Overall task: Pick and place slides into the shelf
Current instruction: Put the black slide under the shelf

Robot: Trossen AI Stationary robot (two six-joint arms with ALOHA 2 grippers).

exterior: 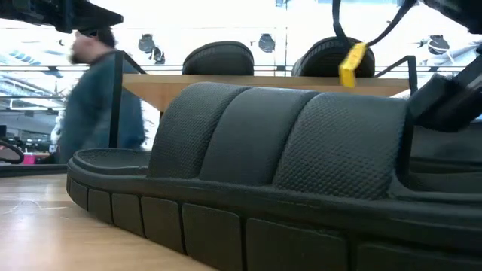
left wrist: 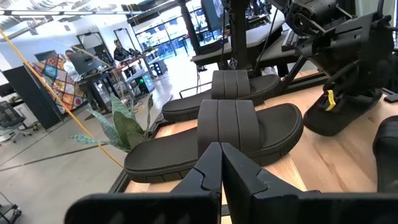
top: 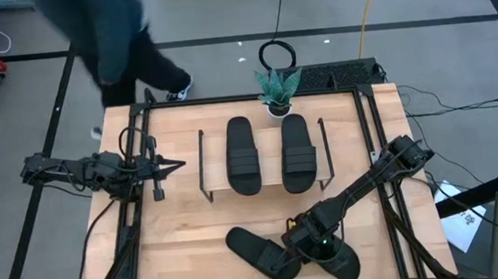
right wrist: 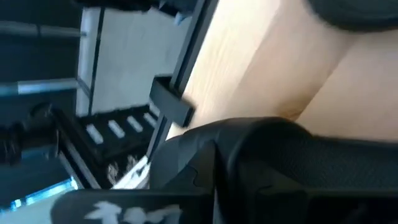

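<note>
The wooden table point(top: 184, 226) filled the middle of the high view, and the shelf point(top: 271, 184) stood at its centre, with two slides point(top: 242, 154) already laid side by side on its board. Two more slides point(top: 257, 250) were left on the tabletop at the lower middle of the frame, so the task was judged about half done. The right gripper point(top: 305, 243) was lowered at these two; whether its fingers were closed on one could not be told. The left gripper point(top: 172, 167), fingers pressed together and empty, was held at the left of the shelf.
</note>
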